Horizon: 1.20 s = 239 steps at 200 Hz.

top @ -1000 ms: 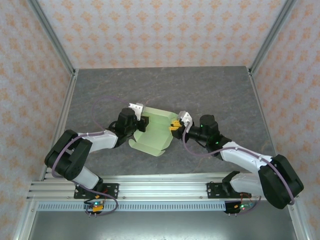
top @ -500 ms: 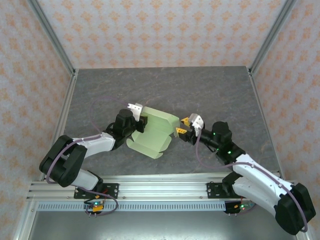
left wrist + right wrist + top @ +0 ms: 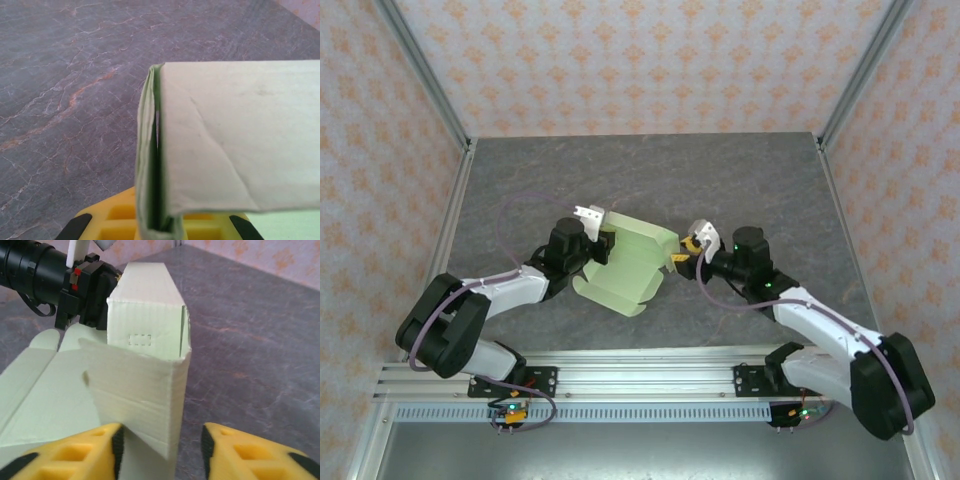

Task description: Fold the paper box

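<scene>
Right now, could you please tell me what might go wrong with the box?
The right gripper is open astride a raised corner of the box; closing skewed could crush it. The left gripper pinches just a doubled edge, so a push might slip the box free.

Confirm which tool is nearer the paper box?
Left. The left tool grips the paper box by its left wall, with card pinched in its grip. The right tool is open, straddling the box's right corner, not clearly touching.
</scene>
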### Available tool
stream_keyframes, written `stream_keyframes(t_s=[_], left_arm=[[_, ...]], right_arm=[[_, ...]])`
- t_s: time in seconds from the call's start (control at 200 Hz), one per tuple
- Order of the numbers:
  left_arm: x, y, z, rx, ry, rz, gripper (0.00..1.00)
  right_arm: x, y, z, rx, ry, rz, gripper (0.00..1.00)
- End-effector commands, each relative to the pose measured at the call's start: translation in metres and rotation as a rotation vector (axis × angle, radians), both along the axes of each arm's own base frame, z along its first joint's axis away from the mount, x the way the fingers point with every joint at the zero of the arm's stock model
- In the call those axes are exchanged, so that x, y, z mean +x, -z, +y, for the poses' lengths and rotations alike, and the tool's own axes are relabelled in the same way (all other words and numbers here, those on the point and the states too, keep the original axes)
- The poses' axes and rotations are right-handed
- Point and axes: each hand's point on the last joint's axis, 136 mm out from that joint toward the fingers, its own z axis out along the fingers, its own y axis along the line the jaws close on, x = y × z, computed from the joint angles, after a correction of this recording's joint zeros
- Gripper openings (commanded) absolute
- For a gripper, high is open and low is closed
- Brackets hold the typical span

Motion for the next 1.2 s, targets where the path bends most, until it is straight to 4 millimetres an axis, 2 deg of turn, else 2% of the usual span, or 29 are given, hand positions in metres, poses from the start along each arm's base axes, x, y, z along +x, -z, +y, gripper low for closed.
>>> stream_keyframes(t_s=[0.0, 0.1, 0.165, 0.19, 0.28, 0.395, 0.556, 0.656, 0.791, 1.016, 1.191], left_arm=[[-0.002, -0.013, -0.005, -0.015, 0.025, -0.037, 0.0], [0.001, -0.009, 0.0, -0.002, -0.011, -0.022, 0.0], [0.004, -0.005, 0.006, 0.008, -0.052, -0.005, 0.0], [0.005, -0.005, 0.009, 0.007, -0.073, 0.0, 0.0], [0.007, -0.003, 0.016, -0.01, -0.131, 0.003, 0.0], [0.01, 0.001, 0.021, -0.013, -0.175, 0.023, 0.0], [0.011, 0.0, 0.029, -0.014, -0.231, 0.02, 0.0], [0.01, -0.002, 0.033, -0.007, -0.25, 0.016, 0.0], [0.004, -0.005, 0.038, 0.008, -0.299, -0.007, 0.0], [-0.005, -0.009, 0.037, 0.021, -0.358, -0.031, 0.0], [-0.013, -0.007, 0.04, 0.029, -0.421, -0.025, 0.0]], right_arm=[[0.005, -0.028, 0.018, 0.065, -0.082, -0.061, 0.4], [0.004, -0.029, 0.034, 0.052, -0.115, -0.062, 0.34], [0.009, -0.031, 0.037, 0.044, -0.065, -0.089, 0.34], [0.016, -0.022, 0.036, 0.029, -0.023, -0.078, 0.35], [0.029, -0.02, 0.038, 0.037, 0.088, -0.107, 0.35], [0.032, -0.02, 0.05, 0.048, 0.148, -0.14, 0.37], [0.032, -0.015, 0.062, 0.048, 0.135, -0.132, 0.39], [0.038, -0.012, 0.062, 0.05, 0.175, -0.132, 0.38], [0.059, -0.013, 0.052, 0.072, 0.365, -0.162, 0.38], [0.081, -0.015, 0.06, 0.117, 0.547, -0.219, 0.4], [0.101, -0.016, 0.051, 0.15, 0.735, -0.237, 0.39]])
